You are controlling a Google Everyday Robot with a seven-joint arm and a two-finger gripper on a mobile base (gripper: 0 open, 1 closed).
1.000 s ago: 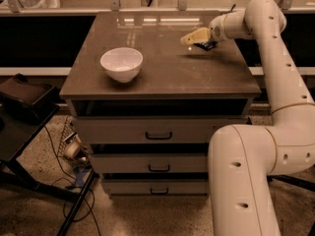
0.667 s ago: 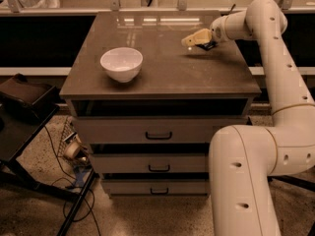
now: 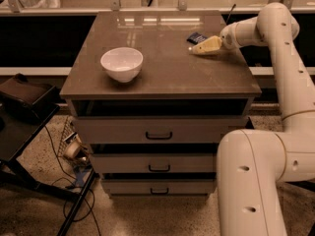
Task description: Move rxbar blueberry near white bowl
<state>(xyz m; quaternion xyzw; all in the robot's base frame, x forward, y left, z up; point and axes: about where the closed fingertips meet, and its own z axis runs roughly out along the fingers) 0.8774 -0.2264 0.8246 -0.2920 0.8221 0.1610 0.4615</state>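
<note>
1. A white bowl (image 3: 122, 63) stands upright on a brown cabinet (image 3: 172, 75), the fixed mark in this scene.
2. The bar (image 3: 197, 37) (dark blue wrapper, light print) sits well to the right of the bowl and farther back, on the same top, well apart from it.
3. The gripper (image 3: 196, 49) hovers low over the top, right of the bowl and just in front of the bar, pointing toward the bowl. It is mostly open and closing; whether it is touching the bar cannot be told.
4. The white arm (image 3: 275, 33) curves in from far right of the bowl.
5. Three drawers (image 3: 158, 130) with dark handles sit below the bowl.
6. Cables (image 3: 74, 154) lie on the speckled floor, lower left of the bowl.
</note>
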